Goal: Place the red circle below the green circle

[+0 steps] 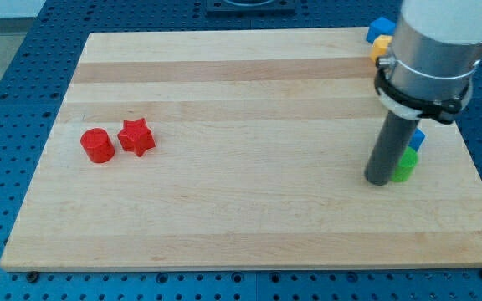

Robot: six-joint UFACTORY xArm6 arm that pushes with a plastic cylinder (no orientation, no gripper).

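Two red blocks sit close together at the bench's (224,209) left side: the red circle (98,145) and, just to its right, a red star (136,137). Far off on the right, the rod's tip (380,180) rests touching the green circle (405,165); there is no gripper. The red circle looks small, light and hard, so it should slide easily if pushed low on its left side.

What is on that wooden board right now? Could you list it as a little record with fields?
board: wooden board
red circle: view's left
red star: just to the red circle's right
green block: view's right, partly hidden
my tip: against the green block's left
blue block: just above green
corner blocks: blue, yellow, top right
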